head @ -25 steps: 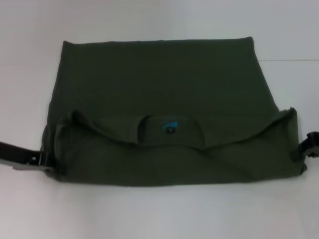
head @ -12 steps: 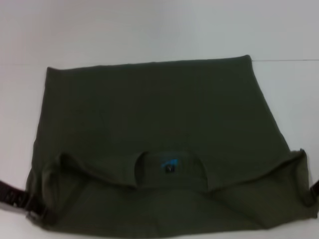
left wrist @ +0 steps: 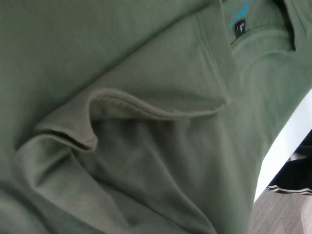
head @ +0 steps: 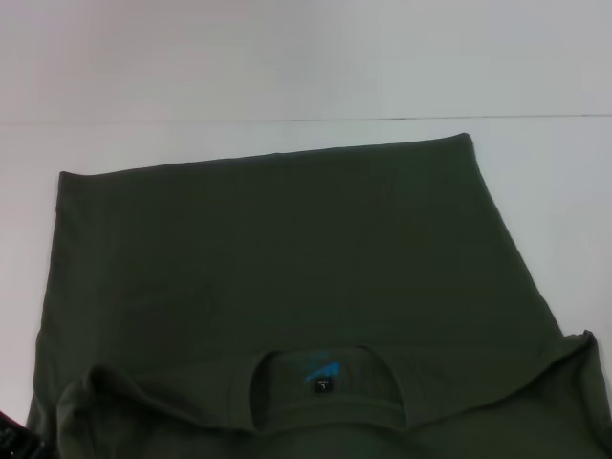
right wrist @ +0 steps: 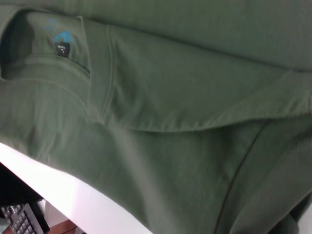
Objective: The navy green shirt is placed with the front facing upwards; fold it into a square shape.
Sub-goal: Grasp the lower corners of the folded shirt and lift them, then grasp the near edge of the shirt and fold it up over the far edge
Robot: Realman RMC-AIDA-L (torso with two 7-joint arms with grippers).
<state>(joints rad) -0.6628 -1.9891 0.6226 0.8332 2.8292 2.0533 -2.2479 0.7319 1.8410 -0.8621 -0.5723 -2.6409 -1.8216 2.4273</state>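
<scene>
**Sides not folded, collar end near me**

White worktop (head: 287, 57) carries the navy green shirt (head: 287, 258), which spreads from mid-surface down to the near edge, its far edge lying straight. Neither side looks folded in, leaving a broad rectangle; the collar (head: 325, 387) with its blue print and dark tag sits at my edge, shoulder corners bunched. I judge the lengthwise folding remains. My left hand (head: 11, 442) is barely visible at the near left corner; I cannot tell its grip. My right hand is out of sight.

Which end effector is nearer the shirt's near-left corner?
Left. The left end effector sits beside that corner of the navy green shirt, at the head view's lower left; the right end effector is out of view, apparently farther off.
</scene>
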